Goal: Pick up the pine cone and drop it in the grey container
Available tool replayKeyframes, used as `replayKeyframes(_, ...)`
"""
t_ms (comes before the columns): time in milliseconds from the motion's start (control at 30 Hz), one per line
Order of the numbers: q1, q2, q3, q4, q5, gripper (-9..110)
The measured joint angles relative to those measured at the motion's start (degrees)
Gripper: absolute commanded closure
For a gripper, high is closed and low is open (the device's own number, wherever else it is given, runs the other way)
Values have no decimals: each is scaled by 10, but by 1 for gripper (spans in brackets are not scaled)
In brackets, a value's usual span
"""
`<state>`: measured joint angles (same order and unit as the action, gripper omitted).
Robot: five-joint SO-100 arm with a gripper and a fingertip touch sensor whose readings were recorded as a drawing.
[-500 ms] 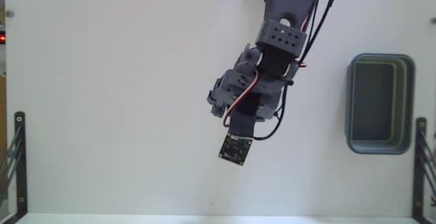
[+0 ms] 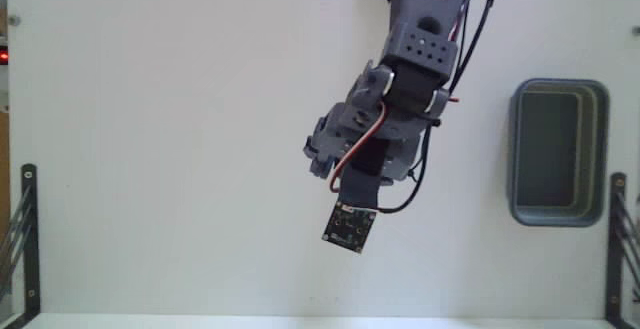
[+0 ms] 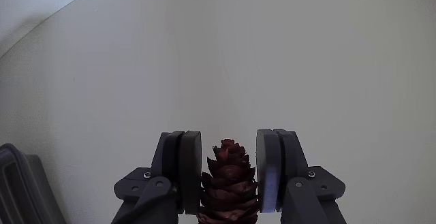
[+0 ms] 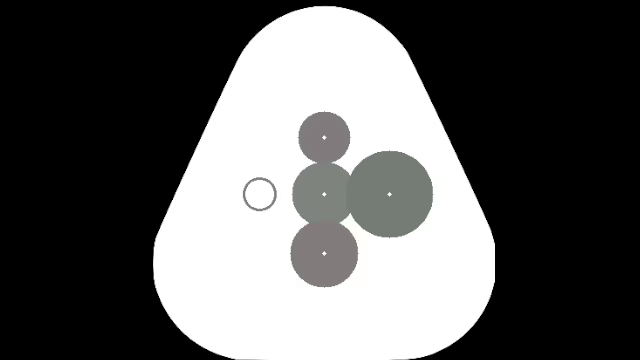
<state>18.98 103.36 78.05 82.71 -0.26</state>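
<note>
Reddish-brown and scaly, the pine cone (image 3: 229,183) sits clamped between the 2 fingers of the gripper (image 3: 229,159) in the wrist view, its tapered tip pointing up the picture and rising just past the fingertips. Both pads press against the cone's sides, the left pad (image 3: 191,163) dark and the right pad (image 3: 268,166) paler with a bluish face, so the pincer is closed on the cone. Behind the cone lies only the pale table (image 3: 272,60), and the cone's tip appears clear of that surface, though whether its lower end touches anything cannot be told because the picture's bottom edge cuts it off. At the lower left corner of the wrist view, well apart from the cone, a dark grey curved edge (image 3: 24,183) shows; what it belongs to is not certain. In the fixed view the arm (image 2: 400,99) reaches down from the top edge over the white table (image 2: 160,149), and the cone itself is hidden beneath it. The grey container (image 2: 598,149) stands upright to the right of the arm, well apart from it, near the right edge, with a dark inside.
</note>
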Motion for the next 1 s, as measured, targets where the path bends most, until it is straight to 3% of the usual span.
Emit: replayKeyframes(1000,-28,-13,-11,2,1,56)
